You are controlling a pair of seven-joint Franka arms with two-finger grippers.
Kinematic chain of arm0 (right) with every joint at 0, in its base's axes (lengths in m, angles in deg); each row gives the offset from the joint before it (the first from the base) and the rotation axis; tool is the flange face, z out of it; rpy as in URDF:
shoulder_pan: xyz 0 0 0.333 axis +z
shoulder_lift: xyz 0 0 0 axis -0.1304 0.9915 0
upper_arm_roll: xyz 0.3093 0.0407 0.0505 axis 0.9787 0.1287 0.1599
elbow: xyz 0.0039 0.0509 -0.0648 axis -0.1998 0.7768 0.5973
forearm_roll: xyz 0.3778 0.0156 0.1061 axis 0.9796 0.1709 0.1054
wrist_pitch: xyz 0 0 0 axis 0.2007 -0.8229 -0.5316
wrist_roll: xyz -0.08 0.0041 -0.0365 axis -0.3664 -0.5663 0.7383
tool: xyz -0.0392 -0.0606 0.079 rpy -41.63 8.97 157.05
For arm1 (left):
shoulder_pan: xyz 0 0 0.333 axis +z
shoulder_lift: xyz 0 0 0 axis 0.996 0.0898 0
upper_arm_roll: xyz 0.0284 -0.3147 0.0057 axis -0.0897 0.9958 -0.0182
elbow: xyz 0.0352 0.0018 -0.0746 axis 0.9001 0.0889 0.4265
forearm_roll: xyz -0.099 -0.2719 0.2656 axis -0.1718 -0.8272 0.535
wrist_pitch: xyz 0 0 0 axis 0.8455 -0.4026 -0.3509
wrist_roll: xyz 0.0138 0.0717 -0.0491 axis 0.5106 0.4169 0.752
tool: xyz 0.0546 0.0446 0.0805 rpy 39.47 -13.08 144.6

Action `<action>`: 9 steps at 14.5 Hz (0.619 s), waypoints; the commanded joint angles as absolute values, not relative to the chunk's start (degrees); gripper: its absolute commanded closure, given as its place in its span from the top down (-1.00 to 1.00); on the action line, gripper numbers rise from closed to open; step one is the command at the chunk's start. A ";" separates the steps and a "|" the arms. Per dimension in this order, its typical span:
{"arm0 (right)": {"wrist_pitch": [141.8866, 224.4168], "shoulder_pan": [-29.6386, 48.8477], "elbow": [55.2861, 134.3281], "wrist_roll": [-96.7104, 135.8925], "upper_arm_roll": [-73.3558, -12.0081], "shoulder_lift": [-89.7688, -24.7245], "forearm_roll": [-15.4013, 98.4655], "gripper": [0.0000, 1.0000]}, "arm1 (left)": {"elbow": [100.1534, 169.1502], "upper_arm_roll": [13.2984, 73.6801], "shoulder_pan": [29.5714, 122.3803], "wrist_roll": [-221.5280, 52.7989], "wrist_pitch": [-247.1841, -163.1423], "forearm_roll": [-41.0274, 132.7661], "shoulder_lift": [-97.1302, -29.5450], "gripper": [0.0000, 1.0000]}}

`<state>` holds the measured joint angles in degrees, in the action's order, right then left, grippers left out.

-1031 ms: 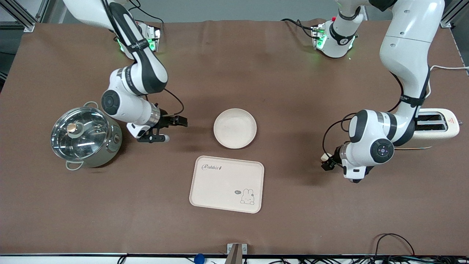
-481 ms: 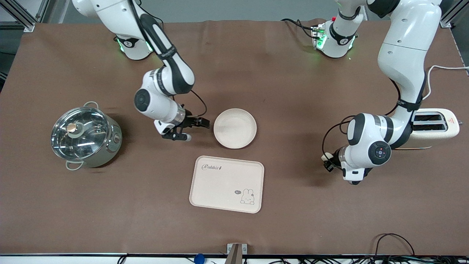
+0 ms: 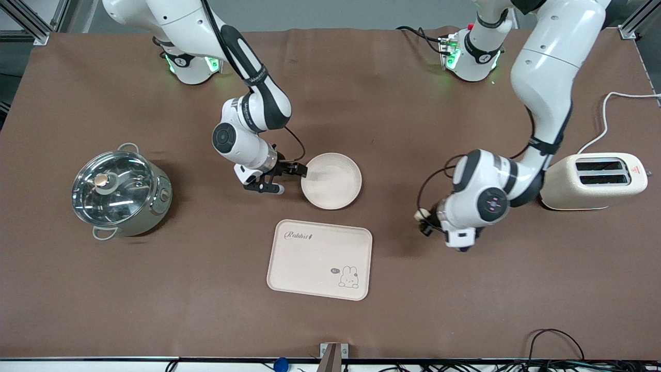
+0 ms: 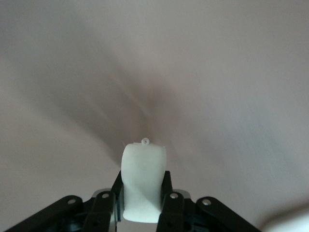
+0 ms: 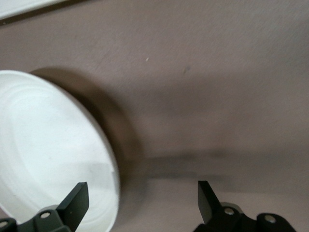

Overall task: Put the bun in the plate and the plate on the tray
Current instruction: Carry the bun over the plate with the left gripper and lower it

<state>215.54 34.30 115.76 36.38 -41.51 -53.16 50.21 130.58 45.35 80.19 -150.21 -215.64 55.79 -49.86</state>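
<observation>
The round cream plate (image 3: 331,181) lies on the brown cloth in the middle of the table, and it also shows in the right wrist view (image 5: 48,150). The rabbit tray (image 3: 319,259) lies nearer the front camera than the plate. My right gripper (image 3: 285,179) is open at the plate's rim on the right arm's side; in its wrist view the gripper (image 5: 140,198) has one finger over the plate and one over the cloth. My left gripper (image 3: 424,221) is shut on the small cream bun (image 3: 420,213) over bare cloth between the tray and the toaster. The bun (image 4: 142,169) sits upright between the left gripper's (image 4: 143,186) fingers.
A steel pot with a glass lid (image 3: 120,194) stands toward the right arm's end of the table. A cream toaster (image 3: 594,181) with a white cord stands toward the left arm's end. Cables run along the table's front edge.
My right gripper has moved from beside the pot to the plate's rim. My left gripper has carried the bun away from the toaster toward the middle of the table.
</observation>
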 commanded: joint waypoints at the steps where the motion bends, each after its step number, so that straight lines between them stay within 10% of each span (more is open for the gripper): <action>1: 215.71 35.57 115.50 36.49 -41.98 -53.82 53.46 0.99 | 129.69 48.89 77.31 -158.83 -215.62 56.71 -50.55 -0.36; 9: 215.63 36.62 112.42 36.40 -42.07 -50.74 53.55 0.77 | 128.45 48.89 62.19 -173.00 -226.85 56.53 -47.39 -0.29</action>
